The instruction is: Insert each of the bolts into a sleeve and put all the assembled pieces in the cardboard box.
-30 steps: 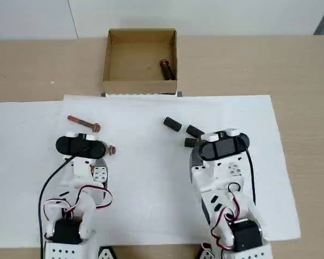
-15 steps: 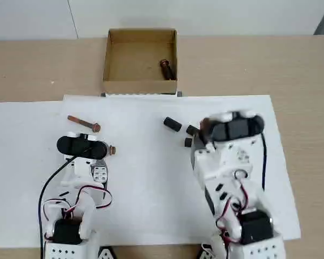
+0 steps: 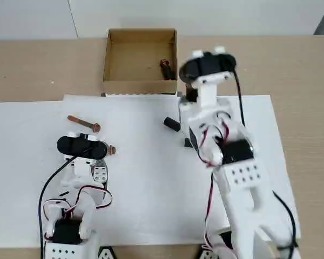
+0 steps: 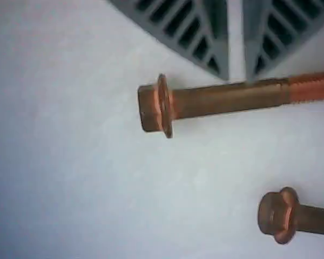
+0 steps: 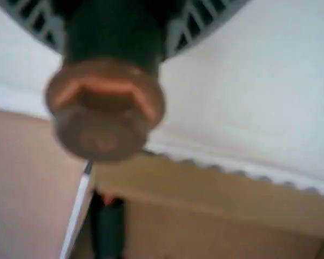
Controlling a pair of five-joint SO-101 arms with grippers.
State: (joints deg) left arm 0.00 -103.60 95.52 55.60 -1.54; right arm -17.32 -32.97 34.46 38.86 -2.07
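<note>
- Right gripper (image 3: 191,93) is squeezed tight on a copper bolt pushed into a black tube sleeve (image 5: 105,108).
- It has just swung away from the loose sleeves. The brown cardboard box (image 3: 140,86) is now just ahead of it, to its left. I think this joined piece is ready to drop in.
- Left gripper (image 4: 236,75) has not moved. It is almost closed, with one loose copper bolt (image 4: 216,102) right under its tips.
- One finished piece (image 3: 166,68) lies in the box.
- Two loose bolts: the other bolt (image 3: 83,123) lies beyond the left gripper.
- Three loose sleeves, behind the right gripper.
</note>
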